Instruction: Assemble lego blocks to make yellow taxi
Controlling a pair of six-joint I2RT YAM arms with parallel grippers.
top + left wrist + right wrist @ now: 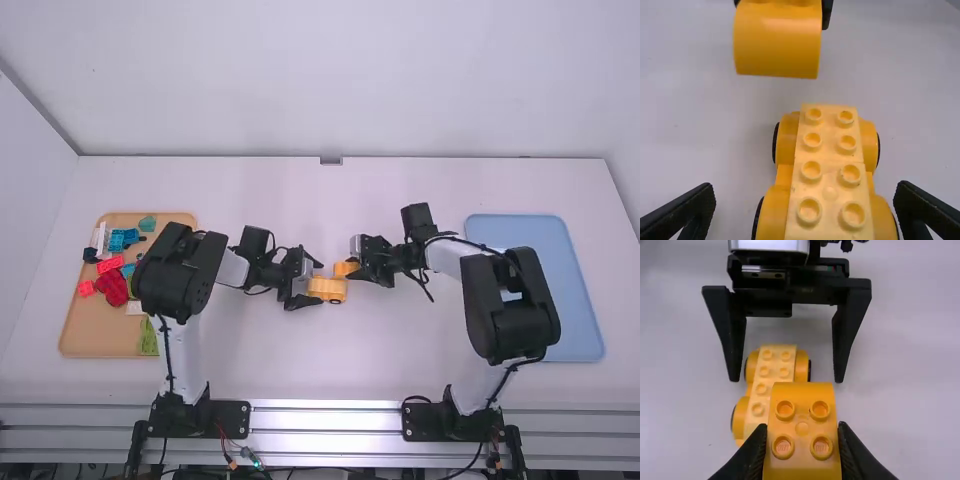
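Tray [80, 335], tan, sat well left of the yellow chassis [328, 290], with loose blocks [112, 287] in red, blue, green and white on it. Left gripper [804, 190] was just left of the chassis, released: its fingers stood apart, one on each side, nothing clamped. Chassis itself was on the table [300, 370], studs up, dark wheels at its sides. Right gripper [801, 428], just right of the chassis, had its fingers pressed on the sides of a yellow four-stud block [802, 442]. Block was near the chassis, apart from it, a bit nearer the high camera. Blue tray [583, 335] lay well right of the chassis.

Step in hand, best guess: adding the curved yellow block as part of the taxi body. Next move likely called for the left gripper to steady the chassis while the right one lined the block up over the studs, lowered it and pressed down evenly. Skewed block might have seated on one row only, or shoved the chassis if it wasn't braced.
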